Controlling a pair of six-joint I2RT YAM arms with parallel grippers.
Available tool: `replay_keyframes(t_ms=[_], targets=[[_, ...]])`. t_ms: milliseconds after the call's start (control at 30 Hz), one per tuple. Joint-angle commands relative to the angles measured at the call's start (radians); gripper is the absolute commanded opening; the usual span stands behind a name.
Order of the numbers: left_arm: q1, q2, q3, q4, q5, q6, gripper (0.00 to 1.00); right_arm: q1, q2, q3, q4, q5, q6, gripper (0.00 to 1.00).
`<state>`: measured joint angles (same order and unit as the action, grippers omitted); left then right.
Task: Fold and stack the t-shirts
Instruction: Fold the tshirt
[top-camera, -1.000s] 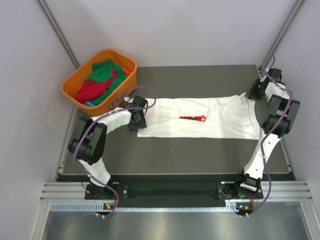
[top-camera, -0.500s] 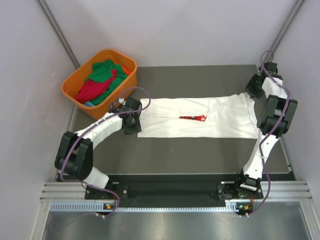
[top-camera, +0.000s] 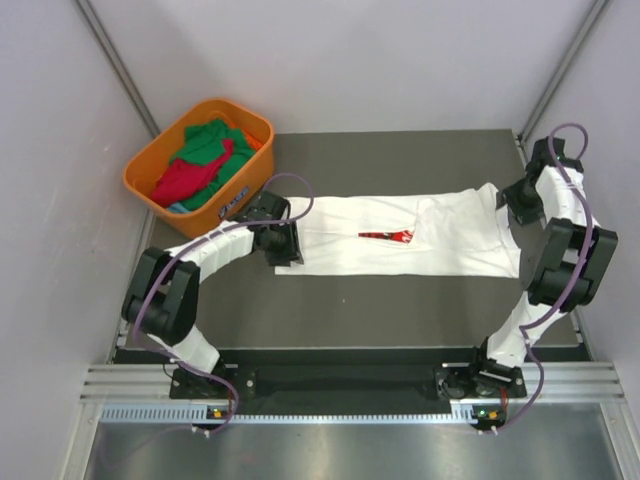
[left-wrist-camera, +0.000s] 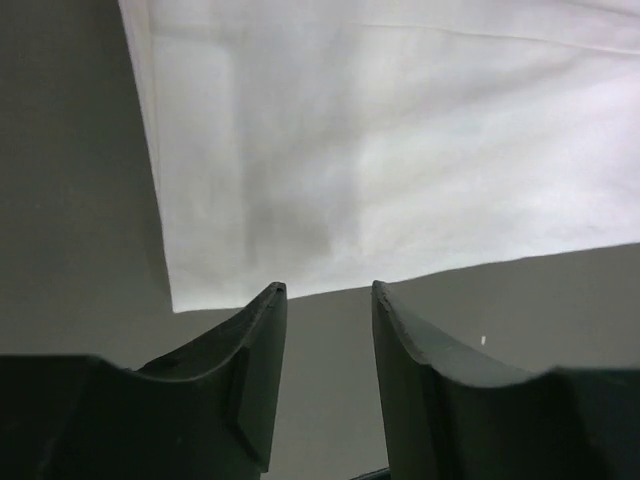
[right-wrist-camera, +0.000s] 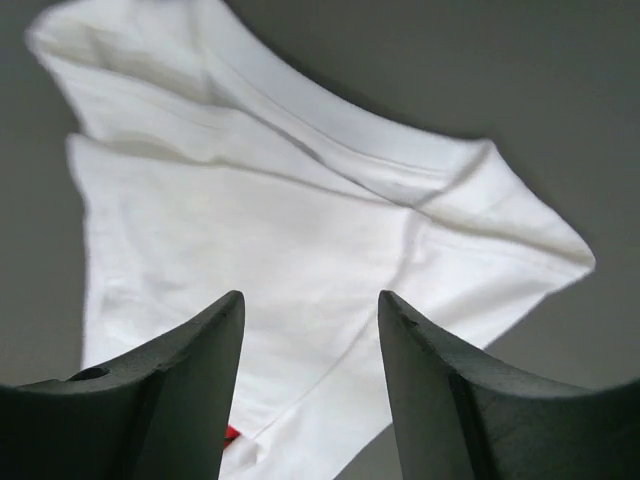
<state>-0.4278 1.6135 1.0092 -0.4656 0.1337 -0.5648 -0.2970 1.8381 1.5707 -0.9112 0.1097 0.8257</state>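
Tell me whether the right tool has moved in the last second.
Yes. The right tool has shifted away from the table's far right corner, toward the near edge.

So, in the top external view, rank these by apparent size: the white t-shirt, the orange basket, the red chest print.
1. white t-shirt, spread flat across the table
2. orange basket, clearly smaller
3. red chest print, only a thin sliver
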Motion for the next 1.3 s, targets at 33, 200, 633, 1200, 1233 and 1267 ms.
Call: replay_keyframes(t_ms=[33,200,633,1200,1233,1267], targets=[[0.0,-0.009,-0.016,-0.019,-0.104,0.011,0.49,-0.023,-0.117,-0.188,-0.075,0.061,0.179,0.56],[0.0,-0.04,-0.104,0.039,-0.123,-0.003,0.52,-0.039,-0.201,-0.304,-0.035,0.097,0.197,0.56],[-0.002,0.031,-0.106,0.018,-0.2,-0.027,0.27,-0.102,-0.189,-0.486,0.13,0.15,0.136,0.54],[-0.135,-0.151,-0.213,-0.131,-0.226,-0.162,0.0,-0.145,-0.125,-0.42,0.229,0.281,-0.023,0.0],[-0.146,-0.159,-0.219,-0.139,-0.221,-0.171,0.0,-0.145,-0.12,-0.397,0.236,0.285,-0.034,0.0],[-0.149,-0.17,-0.227,-0.146,-0.217,-0.193,0.0,-0.145,-0.111,-0.388,0.247,0.28,-0.046,0.0]])
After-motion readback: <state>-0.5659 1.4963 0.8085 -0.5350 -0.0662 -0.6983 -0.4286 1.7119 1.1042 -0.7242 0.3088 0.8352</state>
